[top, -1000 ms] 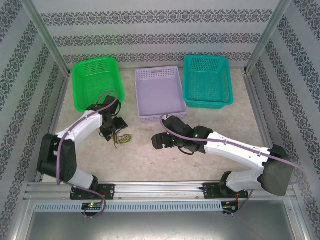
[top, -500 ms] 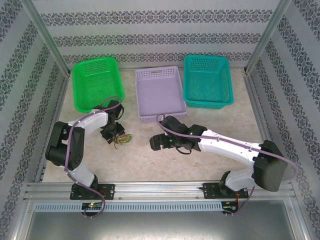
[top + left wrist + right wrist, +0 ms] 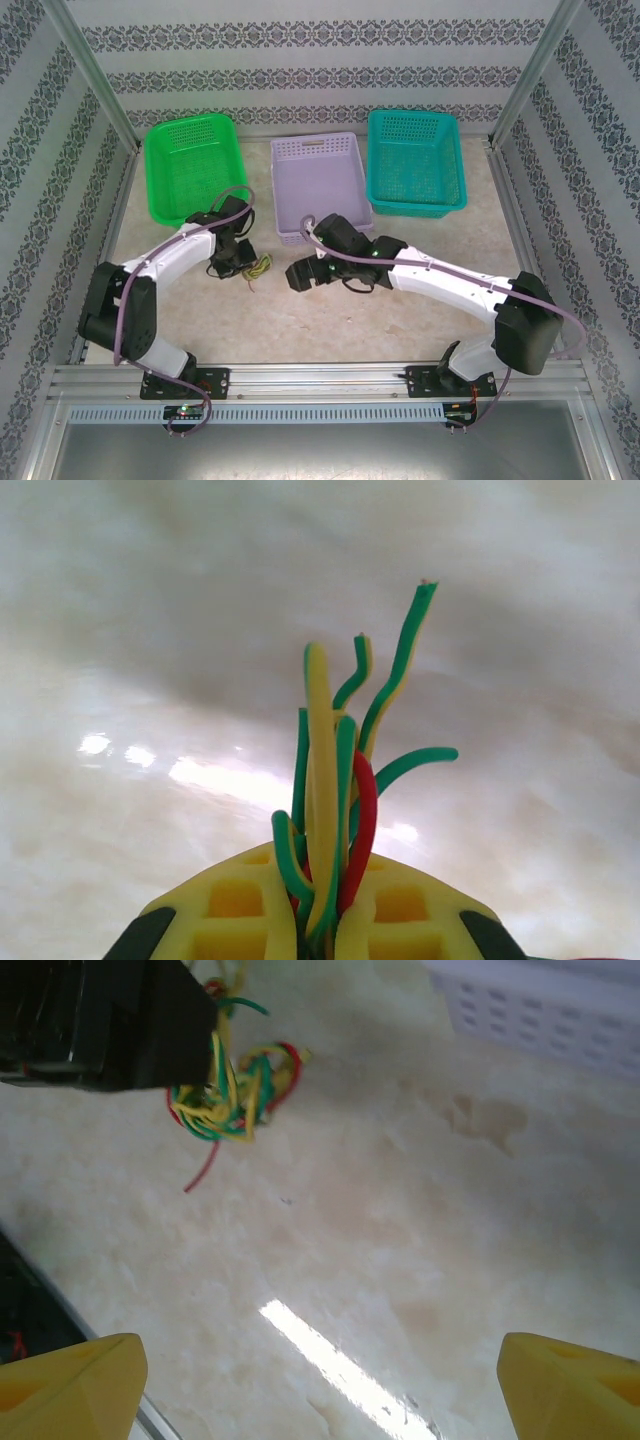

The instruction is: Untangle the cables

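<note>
The cables (image 3: pixel 325 740) are a small tangle of thin yellow, green and red wires. My left gripper (image 3: pixel 328 880) is shut on them, and their ends stick out past its yellow fingers (image 3: pixel 240 910). From above, the cables (image 3: pixel 259 267) trail off the left gripper (image 3: pixel 240 260) on the left-middle of the table. My right gripper (image 3: pixel 298 273) is just to their right, open and holding nothing. In the right wrist view the bundle (image 3: pixel 230 1090) hangs under the left gripper's black body (image 3: pixel 100 1020), well ahead of the right gripper (image 3: pixel 320 1390) and apart from it.
Three baskets stand along the back: a green one (image 3: pixel 190 125) at the left, a pale purple tray (image 3: pixel 315 147) in the middle and a teal one (image 3: pixel 412 115) at the right. The purple tray's front edge (image 3: pixel 560 1020) is close beyond the right gripper.
My left gripper has closed on the cables and shifted a little right and back. The right gripper has moved left towards the bundle, still open.
</note>
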Robot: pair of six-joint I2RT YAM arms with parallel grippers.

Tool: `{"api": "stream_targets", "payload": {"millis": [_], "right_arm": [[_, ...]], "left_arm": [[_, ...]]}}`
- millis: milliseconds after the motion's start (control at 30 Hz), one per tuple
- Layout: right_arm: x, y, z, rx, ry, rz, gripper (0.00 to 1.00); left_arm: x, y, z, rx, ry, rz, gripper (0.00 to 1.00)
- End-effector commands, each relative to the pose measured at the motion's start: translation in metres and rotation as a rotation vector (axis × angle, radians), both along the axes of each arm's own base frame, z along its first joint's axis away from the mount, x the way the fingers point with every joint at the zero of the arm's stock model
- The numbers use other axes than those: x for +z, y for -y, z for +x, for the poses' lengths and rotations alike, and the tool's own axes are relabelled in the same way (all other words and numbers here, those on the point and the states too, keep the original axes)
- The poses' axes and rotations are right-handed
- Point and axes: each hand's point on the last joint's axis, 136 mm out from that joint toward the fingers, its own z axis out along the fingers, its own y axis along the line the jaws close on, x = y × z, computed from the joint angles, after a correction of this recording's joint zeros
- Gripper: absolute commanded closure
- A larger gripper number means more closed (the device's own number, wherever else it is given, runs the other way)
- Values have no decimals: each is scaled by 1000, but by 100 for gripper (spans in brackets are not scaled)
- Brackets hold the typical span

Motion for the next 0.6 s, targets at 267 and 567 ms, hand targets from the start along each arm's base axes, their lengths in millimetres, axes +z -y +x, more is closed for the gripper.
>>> {"api": "stream_targets", "payload": {"millis": [267, 567], "right_arm": [[34, -38, 30, -39, -148, 227, 15], [23, -39, 44, -268, -334, 397, 38]], "left_arm": [[59, 53, 2, -263, 140, -113, 100], [81, 77, 9, -244, 207, -203, 100]]}}
